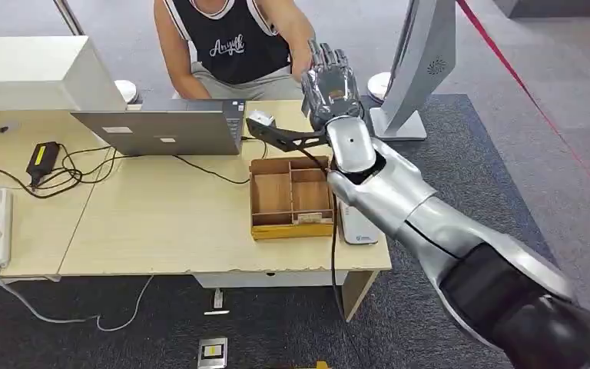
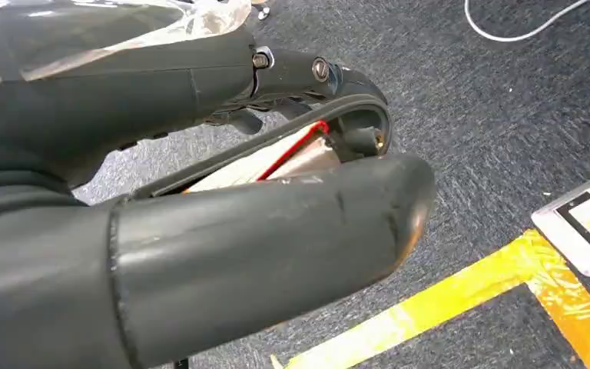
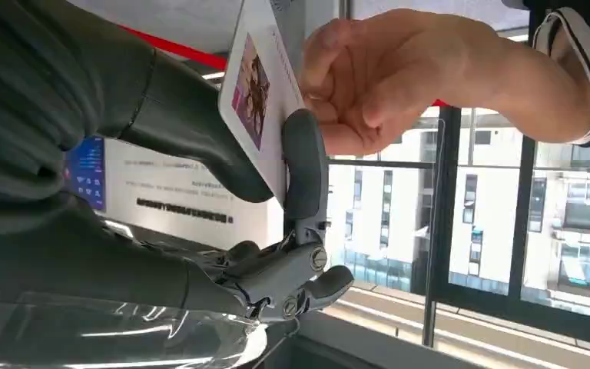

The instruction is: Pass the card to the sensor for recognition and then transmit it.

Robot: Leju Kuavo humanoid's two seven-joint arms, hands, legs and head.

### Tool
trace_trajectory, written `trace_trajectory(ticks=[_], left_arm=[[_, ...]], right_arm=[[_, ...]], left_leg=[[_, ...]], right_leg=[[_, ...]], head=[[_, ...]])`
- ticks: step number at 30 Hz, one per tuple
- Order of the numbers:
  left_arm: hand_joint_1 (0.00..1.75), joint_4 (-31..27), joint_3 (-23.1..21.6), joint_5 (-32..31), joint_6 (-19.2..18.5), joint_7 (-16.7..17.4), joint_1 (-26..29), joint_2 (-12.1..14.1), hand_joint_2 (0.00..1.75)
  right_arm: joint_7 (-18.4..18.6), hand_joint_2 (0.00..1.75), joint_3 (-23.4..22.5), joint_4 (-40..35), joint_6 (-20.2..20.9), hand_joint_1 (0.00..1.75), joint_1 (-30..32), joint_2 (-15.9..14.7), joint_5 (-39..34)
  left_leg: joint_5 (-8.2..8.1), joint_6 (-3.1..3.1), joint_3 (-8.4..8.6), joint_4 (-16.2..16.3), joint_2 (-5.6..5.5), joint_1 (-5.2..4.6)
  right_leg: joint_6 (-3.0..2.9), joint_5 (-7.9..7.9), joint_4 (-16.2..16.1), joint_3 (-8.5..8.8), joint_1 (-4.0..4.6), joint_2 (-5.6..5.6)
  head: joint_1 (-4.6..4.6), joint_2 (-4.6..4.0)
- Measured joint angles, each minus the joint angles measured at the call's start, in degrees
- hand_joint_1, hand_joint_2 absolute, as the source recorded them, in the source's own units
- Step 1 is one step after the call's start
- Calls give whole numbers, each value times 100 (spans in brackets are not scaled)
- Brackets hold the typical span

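Past the far edge of the tabletop (image 1: 161, 223), near its far right corner, my right robot hand (image 1: 330, 84) is raised toward the seated person (image 1: 227, 42). In the right wrist view the card (image 3: 260, 92) sits pinched between the thumb and a finger, and the person's hand (image 3: 384, 81) is close to it but not yet holding it. I judge this the handover: the sensor pass looks to be behind me, though I can't make out any sensor for sure, and what's left is letting go once the person has it.

The card's printed face is turned toward the wrist camera. Its long axis runs from my pinch out toward the person's hand.

Left robot hand (image 2: 223, 231) hangs over the carpet, apparently loosely curled; I cannot tell its state.
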Motion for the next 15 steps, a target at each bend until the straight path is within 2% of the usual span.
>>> trace_trajectory(ticks=[7, 15], left_arm=[[0, 0, -2, 31, 0, -17, 9, 7, 0], [0, 0, -2, 57, 7, -55, 54, 22, 0]], right_arm=[[31, 175, 72, 373, -17, 175, -153, 323, 0], [120, 175, 83, 738, -11, 175, -243, 489, -55]], left_leg=[[0, 0, 1, 0, 0, 0], [0, 0, 2, 0, 1, 0]], right_leg=[[0, 0, -2, 0, 0, 0], [0, 0, -2, 0, 0, 0]], head=[[2, 0], [0, 0]])
